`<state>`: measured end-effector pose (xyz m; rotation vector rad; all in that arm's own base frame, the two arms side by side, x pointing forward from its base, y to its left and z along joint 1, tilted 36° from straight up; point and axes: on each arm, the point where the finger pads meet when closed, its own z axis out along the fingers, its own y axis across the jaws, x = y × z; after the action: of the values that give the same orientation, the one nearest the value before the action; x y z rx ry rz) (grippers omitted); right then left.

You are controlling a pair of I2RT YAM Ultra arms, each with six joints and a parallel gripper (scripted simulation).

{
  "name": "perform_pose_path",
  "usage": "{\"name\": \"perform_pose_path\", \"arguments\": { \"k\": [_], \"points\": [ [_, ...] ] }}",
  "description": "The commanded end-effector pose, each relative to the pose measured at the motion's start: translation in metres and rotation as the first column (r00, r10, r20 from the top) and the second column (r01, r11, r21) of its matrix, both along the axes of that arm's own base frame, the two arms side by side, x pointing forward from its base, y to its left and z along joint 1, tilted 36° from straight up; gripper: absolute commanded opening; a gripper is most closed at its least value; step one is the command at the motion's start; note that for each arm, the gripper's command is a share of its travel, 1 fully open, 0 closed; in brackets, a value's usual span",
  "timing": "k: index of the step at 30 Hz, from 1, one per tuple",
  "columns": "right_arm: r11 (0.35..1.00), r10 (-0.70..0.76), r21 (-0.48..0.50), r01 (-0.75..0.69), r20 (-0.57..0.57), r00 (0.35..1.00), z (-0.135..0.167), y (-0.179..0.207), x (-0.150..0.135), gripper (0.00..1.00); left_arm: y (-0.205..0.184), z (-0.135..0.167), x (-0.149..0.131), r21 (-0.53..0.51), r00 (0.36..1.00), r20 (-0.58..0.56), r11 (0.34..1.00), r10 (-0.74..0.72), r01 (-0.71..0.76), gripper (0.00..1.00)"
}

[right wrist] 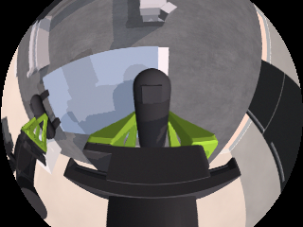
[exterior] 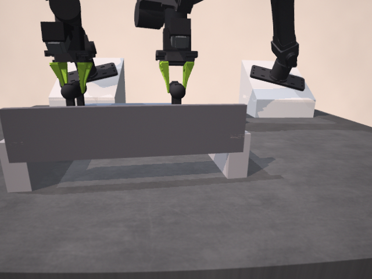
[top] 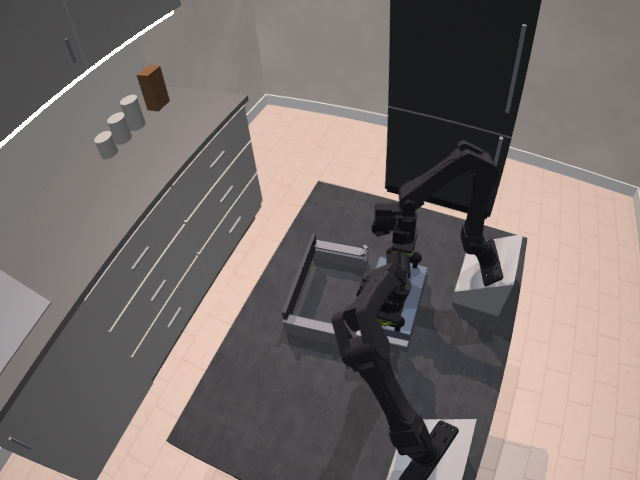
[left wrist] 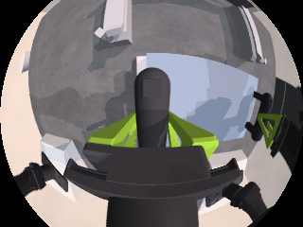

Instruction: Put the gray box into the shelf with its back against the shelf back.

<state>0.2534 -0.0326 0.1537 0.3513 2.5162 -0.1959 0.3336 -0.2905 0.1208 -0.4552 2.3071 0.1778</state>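
Over the gray box [top: 417, 294] [exterior: 129, 104] [left wrist: 204, 80] [right wrist: 78, 85], two end effectors [top: 387, 322] [top: 408, 253] [exterior: 175, 89] [exterior: 74, 87] [left wrist: 152, 115] [left wrist: 267, 118] [right wrist: 151, 115] [right wrist: 43, 115] grip two handles [top: 397, 324] [top: 415, 258] [exterior: 177, 90] [exterior: 68, 90] [left wrist: 152, 90] [left wrist: 265, 101] [right wrist: 151, 90] [right wrist: 37, 102].
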Motion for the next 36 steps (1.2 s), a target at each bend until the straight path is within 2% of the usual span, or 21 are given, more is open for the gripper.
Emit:
{"name": "perform_pose_path", "arguments": {
  "k": [1, 23, 26, 36],
  "points": [
    [1.000, 0.025, -0.011, -0.024, 0.099, 0.995, 0.034, 0.005, 0.004, 0.16, -0.018, 0.046, -0.008, -0.034, 0.996, 0.080, 0.998, -0.045, 0.048, 0.16],
    [1.000, 0.021, -0.008, -0.020, 0.107, 0.994, 0.041, 0.006, -0.001, 0.16, -0.020, 0.053, -0.013, -0.043, 0.996, 0.082, 0.998, -0.046, 0.049, 0.16],
    [0.999, 0.028, 0.014, -0.030, 0.151, 0.988, 0.048, 0.011, 0.006, 0.16, -0.022, 0.057, -0.013, -0.057, 0.995, 0.092, 0.997, -0.045, 0.050, 0.16],
    [1.000, 0.013, -0.003, -0.013, 0.102, 0.995, 0.048, 0.008, -0.009, 0.16, -0.019, 0.063, -0.020, -0.049, 0.996, 0.083, 0.998, -0.035, 0.039, 0.16]
  ]
}}
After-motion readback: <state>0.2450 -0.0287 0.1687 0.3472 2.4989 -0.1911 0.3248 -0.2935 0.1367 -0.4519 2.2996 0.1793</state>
